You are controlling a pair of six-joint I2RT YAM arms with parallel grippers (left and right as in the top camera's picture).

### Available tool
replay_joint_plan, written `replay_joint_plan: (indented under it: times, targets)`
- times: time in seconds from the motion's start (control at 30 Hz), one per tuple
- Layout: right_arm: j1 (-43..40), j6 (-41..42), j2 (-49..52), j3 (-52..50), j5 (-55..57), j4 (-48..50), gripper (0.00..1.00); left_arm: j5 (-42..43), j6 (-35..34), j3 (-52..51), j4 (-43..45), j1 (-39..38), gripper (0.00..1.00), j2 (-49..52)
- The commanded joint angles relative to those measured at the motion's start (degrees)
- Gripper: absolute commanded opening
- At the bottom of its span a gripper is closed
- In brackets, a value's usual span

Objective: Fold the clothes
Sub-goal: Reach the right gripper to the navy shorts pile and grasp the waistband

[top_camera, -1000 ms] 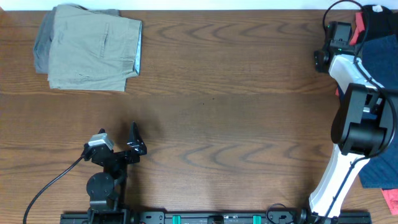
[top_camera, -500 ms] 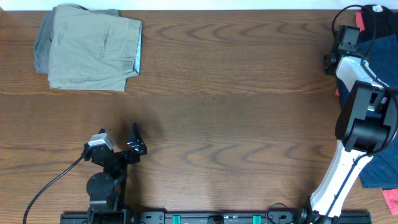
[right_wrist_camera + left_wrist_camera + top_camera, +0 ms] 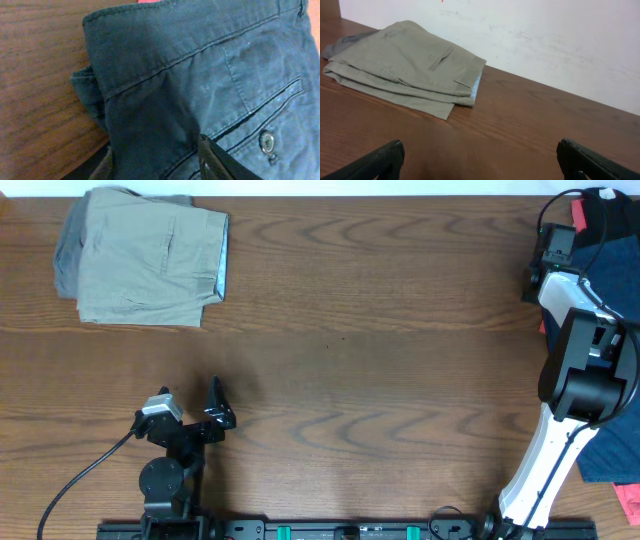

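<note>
The navy shorts lie at the far right edge of the wooden tabletop, near its back corner. In the overhead view they show as blue fabric beside and partly under the white right arm. A black garment with a coral-pink edge lies just behind them in the corner. The right wrist view shows the shorts close up. The waistband is turned over along the upper left, and a welt pocket with a small button sits at the lower right. The right tool is down on this cloth, with one finger either side of a raised ridge of fabric just below the waistband. The fingers stand partway in, and I cannot tell whether they have actually pinched the cloth. The left tool sits near the front left of the tabletop with its fingers spread as wide as they go, holding nothing. It faces the khaki folded trousers, which rest well apart from it at the back left corner, stacked on a grey garment that peeks out at their left side.
</note>
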Motion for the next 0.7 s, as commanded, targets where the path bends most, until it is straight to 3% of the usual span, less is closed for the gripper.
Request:
replay_joint_plan:
  times: [0.0,0.17,0.37,0.5,0.67]
  targets:
    - [-0.17,4.85,1.40,-0.02,0.70,0.09,0.47,-1.31,0.52,-1.62,-1.25,0.33,0.98,-0.35]
    - [0.02,5.77,1.05,0.00,0.74,-0.20,0.32,-1.31,0.52,-1.62,-1.25,0.33,0.98,-0.35]
    - [0.07,6.93,-0.55,0.00,0.72,-0.57,0.22,-1.31,0.52,-1.62,-1.25,0.33,0.98,-0.35]
    - [0.07,7.32,-2.69,0.02,0.74,-0.68,0.07,-1.31,0.52,-1.62,-1.25,0.33,0.98,-0.35]
    - [0.04,7.30,-4.92,0.02,0.76,-1.18,0.01,-1.31,0.52,-1.62,-1.25,0.33,0.98,-0.35]
